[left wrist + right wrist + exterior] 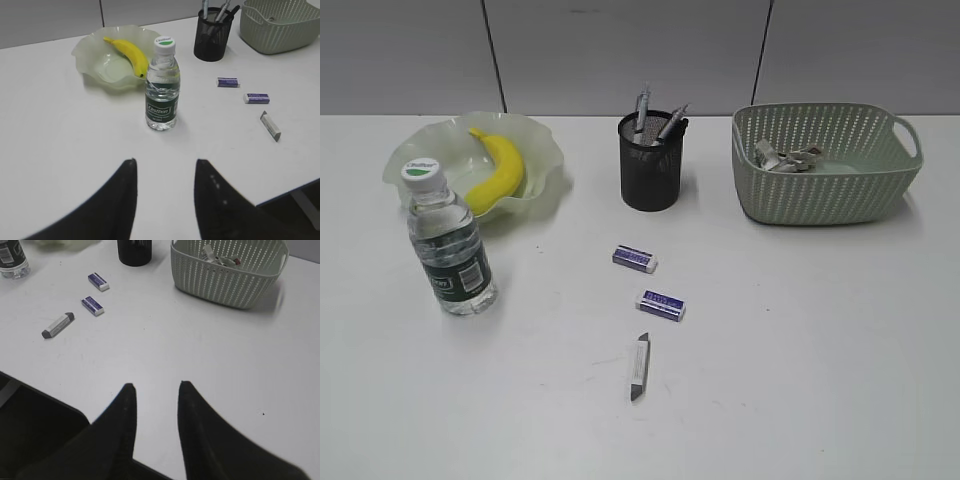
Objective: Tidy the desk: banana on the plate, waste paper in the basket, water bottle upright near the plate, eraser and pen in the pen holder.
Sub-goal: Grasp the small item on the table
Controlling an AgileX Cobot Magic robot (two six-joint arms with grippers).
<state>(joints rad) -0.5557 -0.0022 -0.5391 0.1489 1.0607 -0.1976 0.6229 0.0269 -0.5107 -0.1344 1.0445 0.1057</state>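
Three small items lie loose mid-worktop [800,380]: two purple-labelled erasers, far one [634,259] and near one [660,303], and nearest a grey stick [639,367], either a capped pen or a third eraser; too small to tell.

Banana [500,165] in plate [545,150], far left. Bottle [450,245] upright just near of the plate. Paper [785,157] in basket [830,165], far right. Holder [649,162] far centre, pens [655,120] already standing in it.

Judgement: two steps done; the step in hand is placing the bottle by the plate.

Left tool [165,172] hangs over bare worktop near the bottle, jaws part open, holding nothing. Right tool [156,390] likewise, part open and empty, over bare worktop right of the erasers.

Next move likely calls for either tool to reach in over one eraser, line up across its narrow side, close on it, then lift and drop it into the holder past the pens.
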